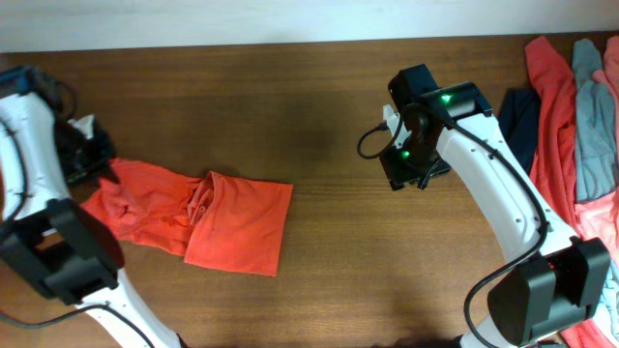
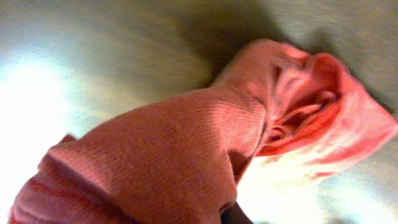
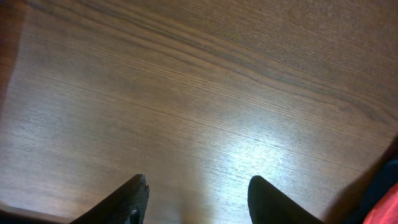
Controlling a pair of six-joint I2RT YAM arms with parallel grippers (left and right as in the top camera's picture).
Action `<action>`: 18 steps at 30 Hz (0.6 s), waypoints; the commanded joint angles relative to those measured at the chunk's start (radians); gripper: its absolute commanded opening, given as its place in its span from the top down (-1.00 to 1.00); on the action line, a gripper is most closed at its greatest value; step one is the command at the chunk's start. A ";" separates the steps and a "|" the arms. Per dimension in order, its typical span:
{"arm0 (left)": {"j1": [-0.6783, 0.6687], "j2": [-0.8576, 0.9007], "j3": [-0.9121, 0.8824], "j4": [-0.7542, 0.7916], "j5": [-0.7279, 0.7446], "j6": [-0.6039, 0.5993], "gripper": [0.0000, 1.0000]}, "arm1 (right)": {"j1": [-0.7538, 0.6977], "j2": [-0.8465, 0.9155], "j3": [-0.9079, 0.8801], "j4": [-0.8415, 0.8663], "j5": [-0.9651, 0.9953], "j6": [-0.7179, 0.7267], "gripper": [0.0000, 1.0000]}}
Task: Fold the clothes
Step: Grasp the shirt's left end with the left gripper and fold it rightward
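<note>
An orange-red T-shirt (image 1: 232, 222) lies partly folded on the left half of the wooden table (image 1: 290, 97). My left gripper (image 1: 104, 172) is at the shirt's left end, shut on that edge. In the left wrist view the shirt (image 2: 186, 143) rises in a thick fold straight up to the camera and hides the jaws, apart from a dark fingertip (image 2: 237, 216). My right gripper (image 3: 199, 196) hangs open over bare wood near the table's middle right (image 1: 411, 172), holding nothing and well clear of the shirt.
More clothes are piled at the right edge: a red garment (image 1: 551, 106), a grey-blue one (image 1: 592, 116), a navy one (image 1: 519, 121) and a pink one (image 1: 611, 68). A red corner (image 3: 387, 211) shows beside my right fingers. The left arm's base (image 1: 58, 256) stands at the front left.
</note>
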 commanded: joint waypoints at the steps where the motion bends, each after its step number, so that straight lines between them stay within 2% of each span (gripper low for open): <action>1: -0.109 -0.019 0.016 -0.006 0.033 -0.029 0.92 | -0.003 0.000 -0.005 -0.007 0.004 0.008 -0.14; 11: -0.404 -0.019 0.016 -0.005 -0.065 -0.089 0.91 | -0.003 0.000 -0.005 -0.013 0.005 0.008 -0.14; 18: -0.526 -0.018 -0.003 -0.001 -0.129 -0.116 0.82 | -0.003 0.000 -0.005 -0.013 0.005 0.008 -0.14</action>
